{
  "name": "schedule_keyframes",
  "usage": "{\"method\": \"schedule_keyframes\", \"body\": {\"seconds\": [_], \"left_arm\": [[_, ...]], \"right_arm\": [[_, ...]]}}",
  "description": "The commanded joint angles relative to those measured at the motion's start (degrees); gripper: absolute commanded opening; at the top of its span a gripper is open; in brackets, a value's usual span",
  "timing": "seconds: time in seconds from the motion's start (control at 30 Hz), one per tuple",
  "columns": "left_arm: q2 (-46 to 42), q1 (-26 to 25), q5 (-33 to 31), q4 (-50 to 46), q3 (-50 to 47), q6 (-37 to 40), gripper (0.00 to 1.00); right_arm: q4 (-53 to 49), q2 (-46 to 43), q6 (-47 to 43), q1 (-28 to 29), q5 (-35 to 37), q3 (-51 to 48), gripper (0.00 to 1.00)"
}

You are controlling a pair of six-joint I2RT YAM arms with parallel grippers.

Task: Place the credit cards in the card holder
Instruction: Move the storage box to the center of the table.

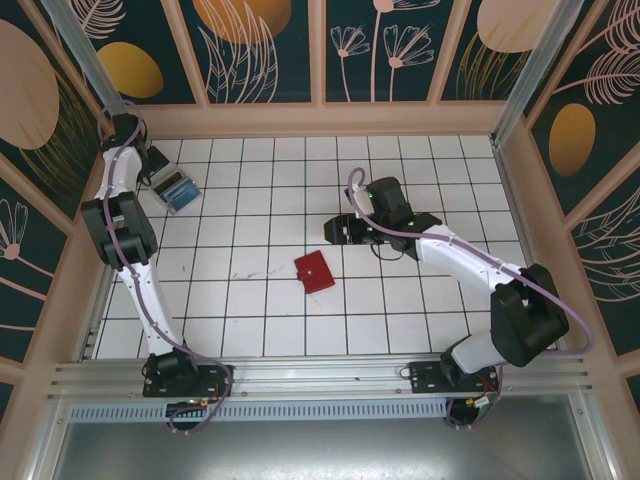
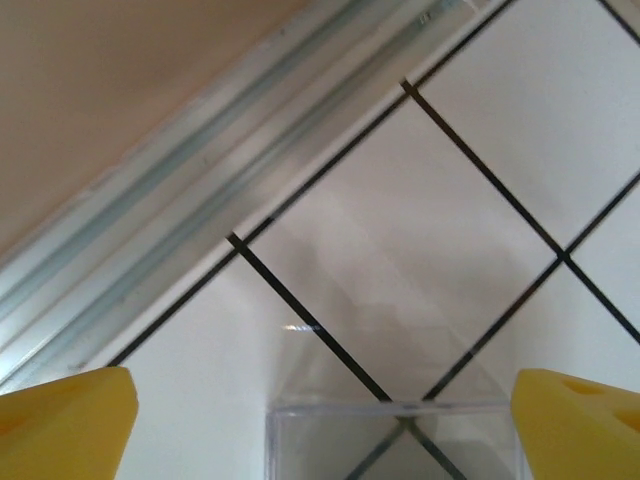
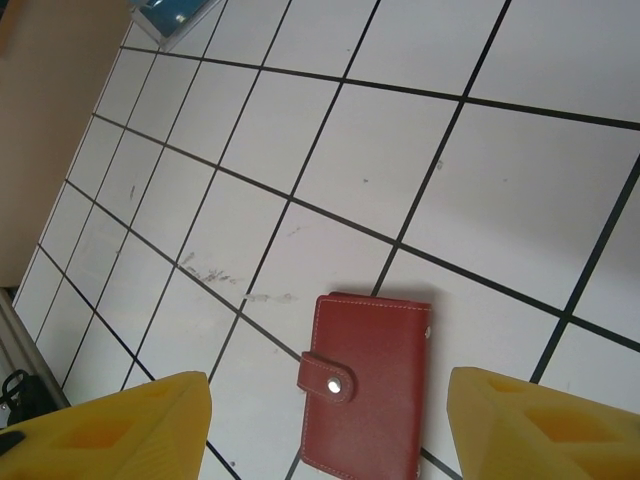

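While the red stitched-leather square card holder is seen lying flat just off the middle of the white tiled desk, folded shut with its snap strap fastened, the right claw is held above the desk at about one o'clock from it, jaws parted partway, nothing gripped. Out at ten o'clock, blue plastic credit cards are seen inside a clear plastic box. The left claw is poised at that box's eleven o'clock, spread wide and empty.
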Motion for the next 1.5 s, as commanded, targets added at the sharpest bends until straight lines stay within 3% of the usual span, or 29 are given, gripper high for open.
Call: {"method": "schedule_keyframes", "body": {"seconds": [0.0, 0.47, 0.67, 0.97, 1.1, 1.27, 1.47], "left_arm": [[-1.61, 0.51, 7.99, 0.18, -4.18, 0.20, 0.90], [-12.60, 0.32, 25.38, 13.35, -27.54, -7.79, 0.71], [-21.47, -1.53, 28.55, 22.71, -43.12, -14.75, 0.70], [-28.42, -13.03, 33.01, 31.95, -59.11, -26.40, 0.70], [-32.30, -18.88, 31.21, 35.59, -65.32, -32.31, 0.71], [-34.19, -26.06, 32.51, 35.88, -65.28, -38.27, 0.76], [-34.82, -28.05, 33.92, 37.26, -62.06, -40.17, 0.85]], "right_arm": [[-1.96, 0.67, 0.10, 0.61, 1.40, 1.95, 0.64], [-2.53, 6.64, -1.61, 0.82, -0.64, 6.88, 0.64], [-1.14, 8.47, 0.04, 0.92, -2.11, 8.10, 0.63], [0.41, 10.54, 2.36, 1.41, -2.76, 10.18, 0.63], [0.61, 12.15, 5.53, 1.68, -0.63, 12.18, 0.63], [4.09, 15.74, 12.13, 4.21, 0.56, 12.97, 0.62], [2.27, 20.81, 11.87, 5.49, 4.77, 16.29, 0.62]]}}
